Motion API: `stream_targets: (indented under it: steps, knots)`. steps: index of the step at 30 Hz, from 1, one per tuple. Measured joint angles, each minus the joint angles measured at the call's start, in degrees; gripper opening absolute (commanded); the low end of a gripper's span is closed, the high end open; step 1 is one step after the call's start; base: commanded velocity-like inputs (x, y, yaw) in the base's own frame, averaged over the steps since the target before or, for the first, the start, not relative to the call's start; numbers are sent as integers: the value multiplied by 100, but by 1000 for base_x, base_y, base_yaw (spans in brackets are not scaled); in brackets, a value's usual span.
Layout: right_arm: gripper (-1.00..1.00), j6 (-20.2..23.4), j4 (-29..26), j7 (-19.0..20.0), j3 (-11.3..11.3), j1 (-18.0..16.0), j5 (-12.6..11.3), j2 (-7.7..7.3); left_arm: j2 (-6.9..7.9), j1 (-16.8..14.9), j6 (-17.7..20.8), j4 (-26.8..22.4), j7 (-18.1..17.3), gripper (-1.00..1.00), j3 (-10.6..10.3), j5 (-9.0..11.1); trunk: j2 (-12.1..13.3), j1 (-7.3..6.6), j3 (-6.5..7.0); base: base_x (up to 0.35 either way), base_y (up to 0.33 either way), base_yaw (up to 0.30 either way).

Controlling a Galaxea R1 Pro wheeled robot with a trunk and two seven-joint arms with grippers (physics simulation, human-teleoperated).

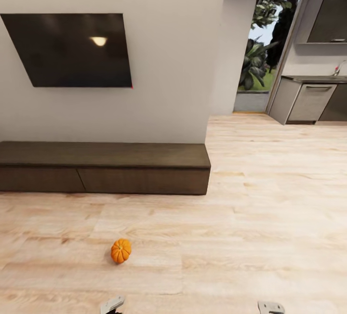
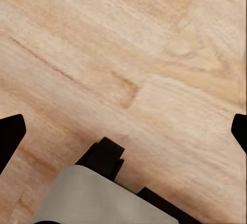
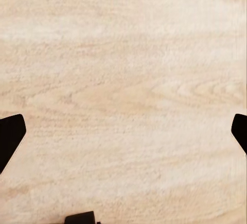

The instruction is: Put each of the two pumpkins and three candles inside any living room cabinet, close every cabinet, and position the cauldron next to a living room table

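Currently: pumpkin (image 1: 121, 250) alone on floor (image 1: 270, 217), 6 o'clock from cabinet (image 1: 103, 167), drawers shut. Left gripper (image 2: 123, 131) spread wide, empty; right gripper (image 3: 123, 131) likewise.

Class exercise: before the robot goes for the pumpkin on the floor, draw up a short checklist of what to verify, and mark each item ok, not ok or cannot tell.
1. Pumpkin in sight, alone on the wooden floor: ok.
2. Floor between robot and pumpkin unobstructed: ok.
3. Left pincer open, nothing held: ok.
4. Right pincer open, nothing held: ok.
5. Cabinet drawer open to receive it: not ok, fronts are shut.
6. Candles and second pumpkin located: cannot tell.
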Motion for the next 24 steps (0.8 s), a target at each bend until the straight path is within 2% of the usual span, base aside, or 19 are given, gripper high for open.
stream_targets:
  steps: [13, 19, 24]
  knots:
    - [100, 2, 3, -4, 0, 0, 12, -1, 0, 0, 0, 5, -2, 100, 3, 0, 0, 0, 0, 56, -13, 0]
    - [100, 0, -3, -3, 0, 0, -3, 0, -1, 0, 1, 0, 0, 100, 3, 0, 0, 0, 0, 270, 0, 11]
    - [100, 0, -3, -3, 0, 0, -5, 0, 0, 1, 0, -1, 0, 100, 1, 0, 0, 0, 0, 323, -43, 157]
